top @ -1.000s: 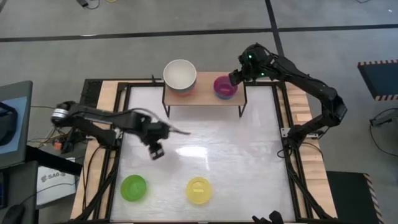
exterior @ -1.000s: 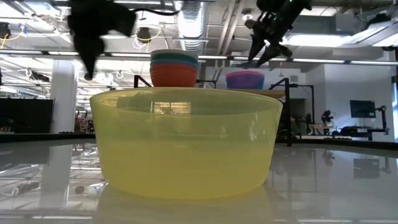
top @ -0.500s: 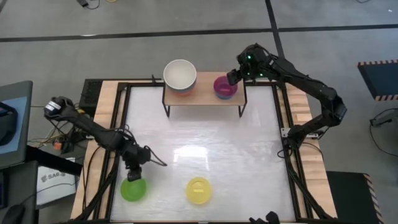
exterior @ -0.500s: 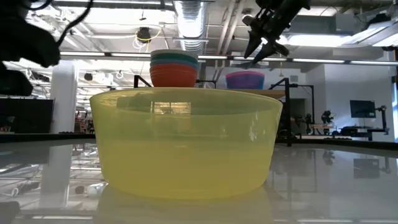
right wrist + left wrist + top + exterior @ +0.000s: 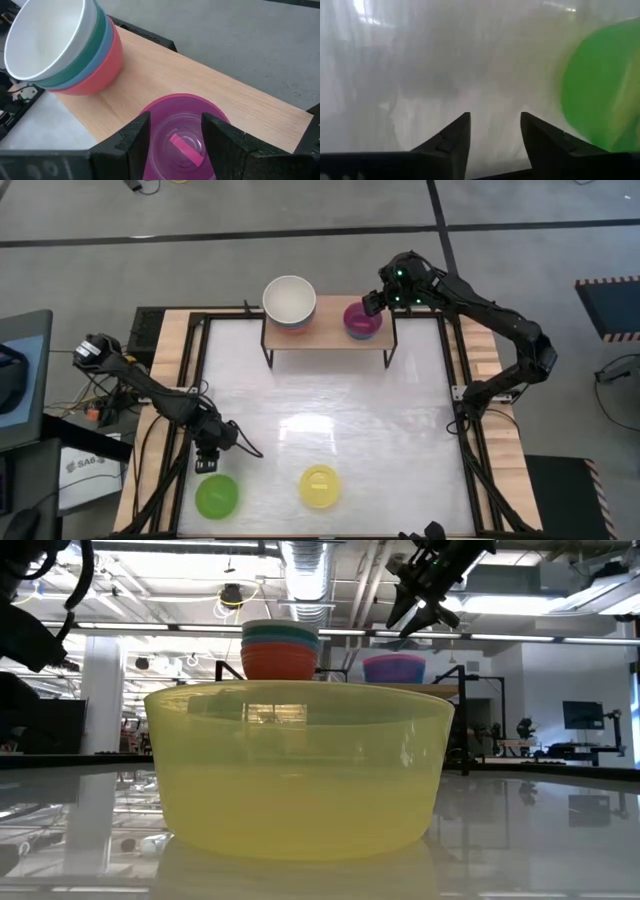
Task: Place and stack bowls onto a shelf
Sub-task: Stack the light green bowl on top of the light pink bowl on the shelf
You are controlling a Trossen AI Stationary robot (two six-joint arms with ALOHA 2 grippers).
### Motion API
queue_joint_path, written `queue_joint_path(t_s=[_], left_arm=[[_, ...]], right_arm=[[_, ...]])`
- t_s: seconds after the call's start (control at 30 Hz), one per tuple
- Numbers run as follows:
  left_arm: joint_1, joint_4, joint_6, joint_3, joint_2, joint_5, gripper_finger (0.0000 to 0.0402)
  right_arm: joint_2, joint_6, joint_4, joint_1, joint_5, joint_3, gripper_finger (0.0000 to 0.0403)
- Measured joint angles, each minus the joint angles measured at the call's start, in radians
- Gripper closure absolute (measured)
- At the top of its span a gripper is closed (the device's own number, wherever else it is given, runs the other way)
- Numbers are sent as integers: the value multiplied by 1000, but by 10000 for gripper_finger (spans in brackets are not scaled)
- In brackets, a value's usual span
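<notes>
Near the yellow bowl (image 5: 320, 486), just to its left at the table's front, the lime green bowl (image 5: 216, 497) now sits slightly lower than half a second ago, and the left gripper (image 5: 207, 461), fingers spread and empty, has come forward to just behind it. That suggests a nudge or missed grasp, so this bowl is not yet picked up. Far behind, on the shelf (image 5: 328, 332), the right gripper (image 5: 371, 303) hovers spread over the magenta bowl (image 5: 361, 319), beside the white-topped stack (image 5: 289, 303).
</notes>
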Motion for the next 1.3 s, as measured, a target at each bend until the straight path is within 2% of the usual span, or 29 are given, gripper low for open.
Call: queue_joint_path(t_s=[0.23,0.4,0.47,0.6,0.7,0.9,1.3], left_arm=[[25,-45,-41,73,-7,9,306],[-12,8,-138,123,-8,108,330],[-64,41,-166,123,-7,105,332],[-174,37,-178,123,5,-19,333],[-209,38,-193,123,17,-88,333],[-238,64,-210,123,45,-83,333],[-253,120,-184,123,206,-87,333]], right_arm=[[0,1,2,-1,0,0,200],[0,1,1,-1,-1,0,200],[0,1,0,-1,-1,0,200],[0,0,-5,0,-1,0,200],[0,0,-10,7,-1,0,200],[0,0,-9,13,-1,0,200],[0,-4,-10,18,-2,0,200]])
